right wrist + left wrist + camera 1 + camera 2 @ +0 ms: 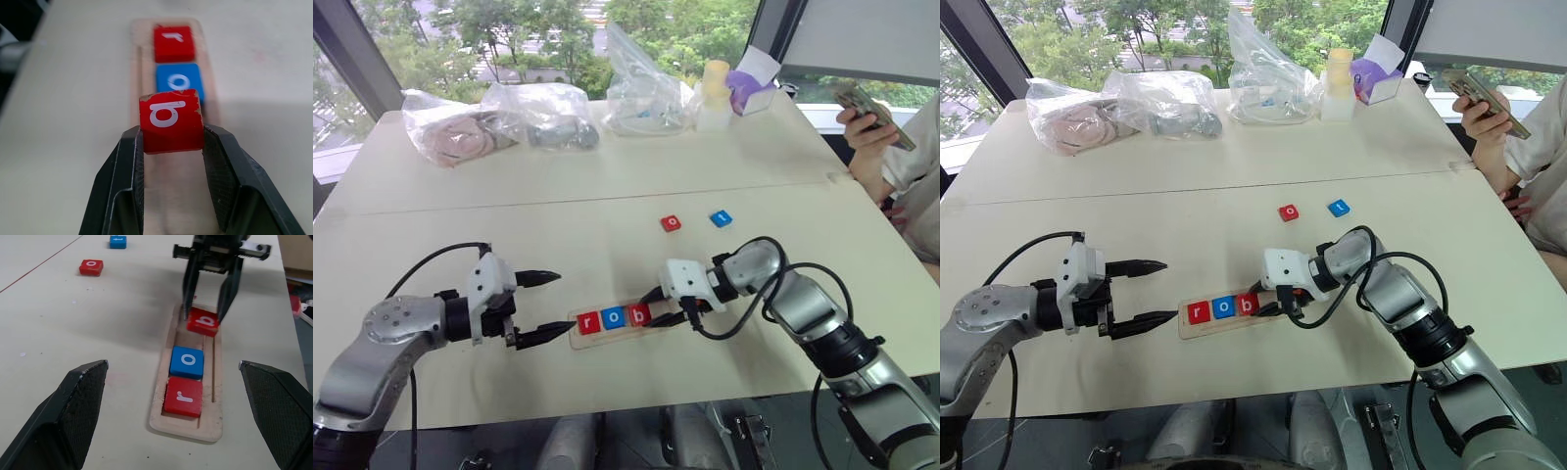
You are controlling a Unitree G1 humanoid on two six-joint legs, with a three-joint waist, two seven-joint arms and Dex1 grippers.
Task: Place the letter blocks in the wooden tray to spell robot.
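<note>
A broad, pale cream rectangular table [607,176] fills the room's centre, a thin seam crossing it from 9 to 3 o'clock. Beyond its far edge, at 12 o'clock, large glass windows [538,29] with dark grey frames [352,49] show sunlit green trees [1175,24]. Daylight falls evenly.

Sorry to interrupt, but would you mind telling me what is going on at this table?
The robot is spelling "robot" in the wooden tray. The red r and blue o already sit in it. The right gripper is shut on the red b, holding it tilted over the third slot. The left gripper waits open at the tray's end. A red o and blue t lie farther out.
</note>
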